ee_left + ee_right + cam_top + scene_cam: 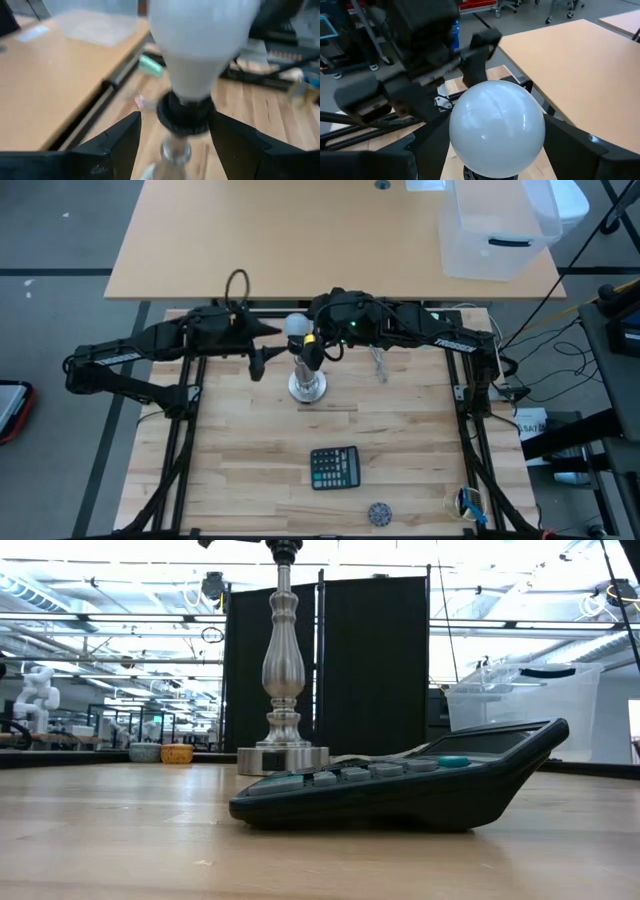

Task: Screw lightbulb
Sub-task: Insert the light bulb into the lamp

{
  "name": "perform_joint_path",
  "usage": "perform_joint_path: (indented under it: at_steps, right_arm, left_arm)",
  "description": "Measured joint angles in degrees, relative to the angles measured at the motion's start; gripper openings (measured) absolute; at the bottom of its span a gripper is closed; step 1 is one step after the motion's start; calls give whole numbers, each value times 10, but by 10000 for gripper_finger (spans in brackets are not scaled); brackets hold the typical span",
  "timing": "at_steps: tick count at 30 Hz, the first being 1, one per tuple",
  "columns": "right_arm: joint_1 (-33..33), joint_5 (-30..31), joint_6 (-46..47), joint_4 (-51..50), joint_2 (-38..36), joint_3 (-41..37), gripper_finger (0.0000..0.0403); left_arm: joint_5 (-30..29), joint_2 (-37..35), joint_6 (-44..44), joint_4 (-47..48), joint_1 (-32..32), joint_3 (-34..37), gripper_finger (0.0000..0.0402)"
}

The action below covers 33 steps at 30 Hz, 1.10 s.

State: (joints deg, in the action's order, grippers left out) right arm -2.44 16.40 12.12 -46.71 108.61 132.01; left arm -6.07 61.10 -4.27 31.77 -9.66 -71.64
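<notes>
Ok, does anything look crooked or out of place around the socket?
Nothing stands out. The lightbulb sits straight in the dark socket atop the upright stand; the right gripper flanks the globe, the left gripper flanks the socket.

both grippers' fingers (pixel 120 145) spread, facing inward

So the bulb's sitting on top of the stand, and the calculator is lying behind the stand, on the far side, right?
Not quite. The bulb is on top of the stand, but the calculator lies in front of it, on the near side. The high view shows this.
</notes>
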Motion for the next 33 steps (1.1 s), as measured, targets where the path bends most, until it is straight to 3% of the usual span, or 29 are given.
perform_joint_path:
  at_steps: [8, 19, 26, 33]
  right_arm:
    - [-1, -1, -13, -3, -2, -1, 279]
    - [-1, 0, -22, -2, -2, -1, 279]
    - [-2, 0, -23, -2, -2, -1, 279]
    - [-5, 0, -23, -2, -2, -1, 279]
  left_arm:
    - [32, 1, -9, 2, 0, 51, 238]
    - [41, 0, -45, -251, 0, 216, 224]
    - [10, 1, -23, -355, -8, 264, 182]
    - [50, 10, 3, -416, -24, 285, 158]
